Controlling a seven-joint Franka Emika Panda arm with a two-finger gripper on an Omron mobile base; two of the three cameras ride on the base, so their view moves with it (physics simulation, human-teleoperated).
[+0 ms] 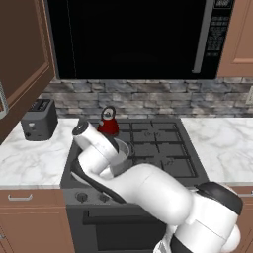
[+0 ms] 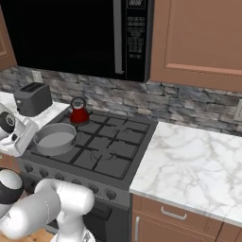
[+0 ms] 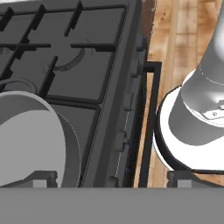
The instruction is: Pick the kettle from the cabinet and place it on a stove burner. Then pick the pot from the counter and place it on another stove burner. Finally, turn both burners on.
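— Dark finger tips stand far apart in the hand view, nothing between them: the gripper (image 3: 111, 179) hangs over the stove's front edge, one tip above the pot, the other out past the oven door handle (image 3: 148, 124) over the wood floor (image 3: 175, 39).

— And the pot?

— Grey metal, lidless, the pot (image 2: 55, 138) sits on the front left burner (image 2: 42, 149) of the dark cooktop (image 2: 120, 146). Its rim (image 3: 65, 127) curves just beside the left tip in the hand view.

— The kettle?

— Red and upright, the kettle (image 1: 108, 122) stands on the rear left burner, directly behind the pot and apart from it; the right base view shows it too (image 2: 79, 111).

— What surrounds them?

— Front knobs (image 2: 110, 194) line the stove. A dark toaster (image 1: 38, 118) rests on the marble counter (image 1: 29, 163) to the left, and a black microwave (image 1: 133, 37) hangs above.
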